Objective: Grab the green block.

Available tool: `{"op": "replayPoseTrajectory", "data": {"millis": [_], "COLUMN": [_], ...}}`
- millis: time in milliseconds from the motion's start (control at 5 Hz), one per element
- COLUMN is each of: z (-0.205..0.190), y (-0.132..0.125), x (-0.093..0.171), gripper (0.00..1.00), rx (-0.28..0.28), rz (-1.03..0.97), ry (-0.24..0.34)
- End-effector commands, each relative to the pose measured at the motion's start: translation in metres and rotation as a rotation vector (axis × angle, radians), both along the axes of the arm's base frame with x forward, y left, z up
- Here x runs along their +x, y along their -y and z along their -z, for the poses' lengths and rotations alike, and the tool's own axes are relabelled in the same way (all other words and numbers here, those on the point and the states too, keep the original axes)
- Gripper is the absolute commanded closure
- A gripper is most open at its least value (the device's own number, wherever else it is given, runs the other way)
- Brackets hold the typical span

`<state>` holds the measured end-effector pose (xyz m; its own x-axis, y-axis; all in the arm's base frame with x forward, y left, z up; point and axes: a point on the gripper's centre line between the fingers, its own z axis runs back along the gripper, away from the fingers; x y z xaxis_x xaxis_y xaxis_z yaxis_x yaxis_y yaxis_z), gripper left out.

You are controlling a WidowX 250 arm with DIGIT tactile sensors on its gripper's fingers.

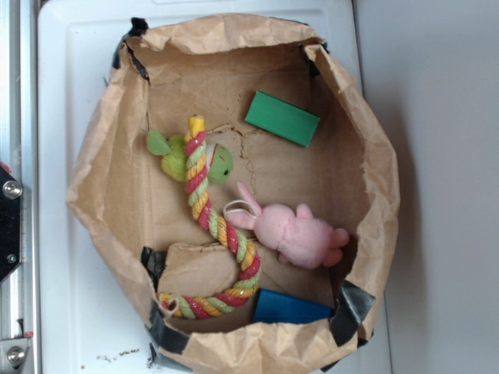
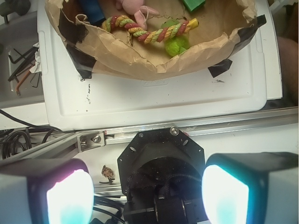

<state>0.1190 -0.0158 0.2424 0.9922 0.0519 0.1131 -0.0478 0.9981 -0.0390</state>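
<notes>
While the exterior view shows no gripper, you can see the green block (image 1: 282, 118) lying flat in the paper bag's (image 1: 105, 148) far corner, apart from the rope toy (image 1: 204, 199) and pink plush bunny (image 1: 300, 234). It looks rigid, light and smooth, so pinch across its short width. From the wrist view, your gripper (image 2: 147, 193) hangs spread wide and empty, outside the bag over the robot's base, with the block's corner at top.

Lab bench: aluminium rail (image 2: 187, 127), hex keys (image 2: 21, 70), cables (image 2: 16, 140).
</notes>
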Motion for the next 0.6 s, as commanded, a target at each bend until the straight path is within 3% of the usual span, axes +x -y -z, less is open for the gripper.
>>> {"op": "replayPoseTrajectory", "data": {"millis": [0,400], "z": [0.000,0.004], "y": [0.000,-0.025], "x": [0.000,0.100], "gripper": [0.00,0.00], "rx": [0.000,-0.023], "rz": [0.000,-0.055], "ry": [0.000,-0.010]}}
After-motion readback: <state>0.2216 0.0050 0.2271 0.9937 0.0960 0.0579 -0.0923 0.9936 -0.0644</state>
